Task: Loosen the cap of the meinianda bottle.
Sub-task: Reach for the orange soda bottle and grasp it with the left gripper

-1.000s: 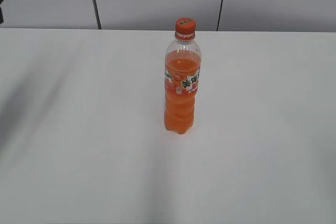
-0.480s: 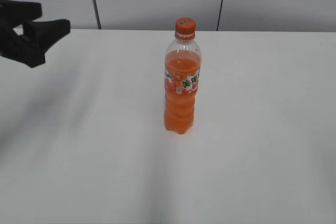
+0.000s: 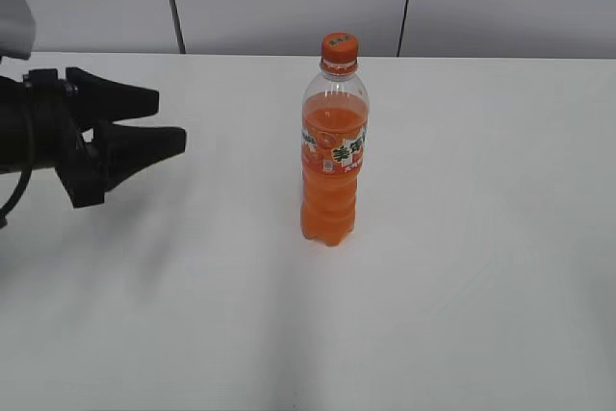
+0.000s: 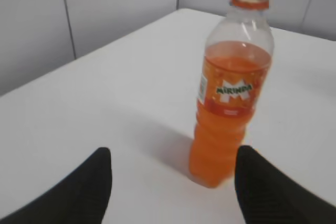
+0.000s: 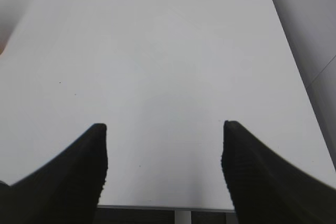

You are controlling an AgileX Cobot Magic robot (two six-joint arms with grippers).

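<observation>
Only white table — bottle unobstructed

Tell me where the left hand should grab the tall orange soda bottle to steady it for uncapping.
Probably the narrower ribbed waist below the label of the tall clear plastic orange soda bottle, coming level from the left, where the open left hand already faces it. The bottle stands upright, and that leaves the small orange screw cap clear from above.
</observation>
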